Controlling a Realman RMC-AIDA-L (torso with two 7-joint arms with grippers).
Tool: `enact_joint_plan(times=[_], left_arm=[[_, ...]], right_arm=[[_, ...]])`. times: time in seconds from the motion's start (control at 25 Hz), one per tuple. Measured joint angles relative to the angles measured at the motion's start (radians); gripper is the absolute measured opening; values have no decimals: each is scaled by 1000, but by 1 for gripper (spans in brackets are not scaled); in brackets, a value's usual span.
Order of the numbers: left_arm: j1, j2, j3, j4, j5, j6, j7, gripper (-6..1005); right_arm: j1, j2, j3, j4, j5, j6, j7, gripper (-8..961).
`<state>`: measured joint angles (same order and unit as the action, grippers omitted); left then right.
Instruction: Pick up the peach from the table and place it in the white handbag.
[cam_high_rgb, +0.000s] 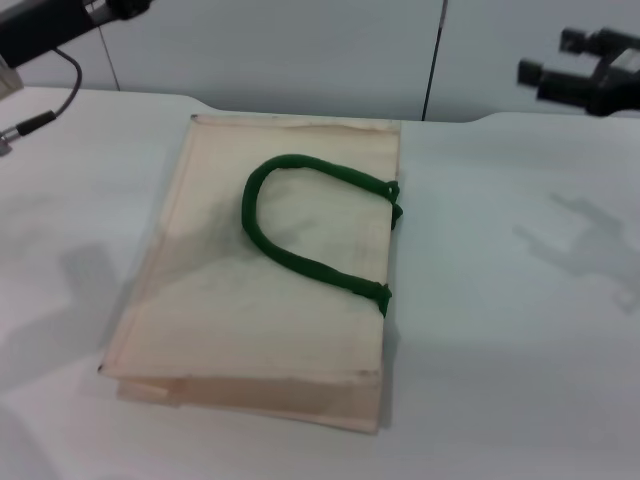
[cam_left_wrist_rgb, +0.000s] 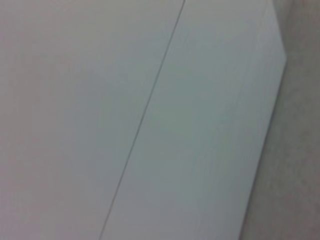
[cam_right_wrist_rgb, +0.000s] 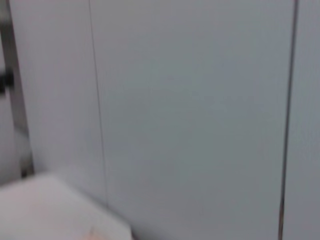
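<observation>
The white handbag (cam_high_rgb: 270, 290) lies flat on the white table (cam_high_rgb: 500, 330) in the head view, its dark green handle (cam_high_rgb: 300, 225) looped on top. The peach is not visible in any view. My right gripper (cam_high_rgb: 545, 57) hangs raised at the far right, above the table's back edge, with its two dark fingers apart and nothing between them. My left arm (cam_high_rgb: 45, 25) shows at the far left top, raised off the table. Both wrist views show mostly pale wall panels.
A grey wall with a vertical seam (cam_high_rgb: 433, 60) stands behind the table. A dark cable (cam_high_rgb: 55, 105) hangs from the left arm over the table's far left corner. A bit of the table corner (cam_right_wrist_rgb: 45, 210) shows in the right wrist view.
</observation>
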<state>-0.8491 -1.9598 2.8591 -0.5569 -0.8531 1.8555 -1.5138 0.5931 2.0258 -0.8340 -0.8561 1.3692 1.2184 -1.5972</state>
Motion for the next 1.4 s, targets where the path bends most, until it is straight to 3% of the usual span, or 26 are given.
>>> enact_joint_plan(times=[0.36, 0.76, 0.92, 1.12, 1.4], left_arm=[[57, -70, -1, 11, -72, -211, 219, 677], [146, -72, -7, 259, -272, -454, 646, 676], [174, -73, -7, 380, -373, -505, 871, 677], [200, -74, -9, 509, -500, -533, 1127, 674], [235, -74, -9, 629, -671, -555, 1364, 671]], right_arm=[[-45, 1, 64, 252, 367, -4, -401, 817], [-44, 2, 156, 615, 791, 42, -983, 814], [-43, 2, 157, 668, 894, 44, -1055, 812], [-43, 2, 163, 672, 909, 47, -1068, 810], [-39, 2, 171, 686, 915, 63, -1070, 809]])
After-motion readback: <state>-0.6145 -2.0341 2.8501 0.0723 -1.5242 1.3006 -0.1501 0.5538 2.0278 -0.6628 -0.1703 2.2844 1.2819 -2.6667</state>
